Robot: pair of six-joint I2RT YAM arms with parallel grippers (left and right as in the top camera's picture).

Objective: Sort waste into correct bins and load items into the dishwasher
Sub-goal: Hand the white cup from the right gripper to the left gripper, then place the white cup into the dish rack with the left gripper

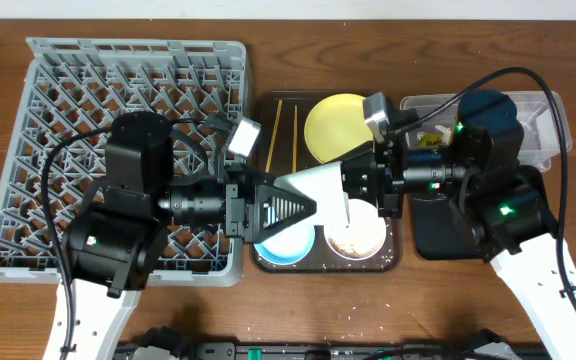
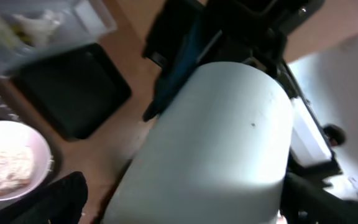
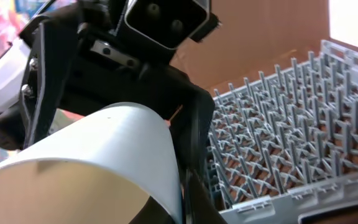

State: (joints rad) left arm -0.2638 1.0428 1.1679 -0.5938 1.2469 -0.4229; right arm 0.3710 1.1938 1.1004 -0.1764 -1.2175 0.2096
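— Handover, by the look: pale cup point(image 1: 323, 188) lifted on its side above brown tray point(image 1: 328, 267), mouth toward three o'clock, between both arms.
— Held by which?
— Right gripper point(image 1: 353, 195) clenched on the rim, probably; too blurred up close for certainty. Left gripper point(image 1: 306, 207) spread either side of the base. Gripping or merely near, cannot tell.
— Stage of the job?
— Early loading. Dish rack point(image 1: 118, 90) at nine o'clock, no dishes seen inside. Yellow plate point(image 1: 336, 125) and chopsticks point(image 1: 294, 135) at twelve, rice bowl point(image 1: 356, 237) at five.
— Next?
— Secure the left hold before loosening the right, then carry toward nine o'clock and seat between pegs.
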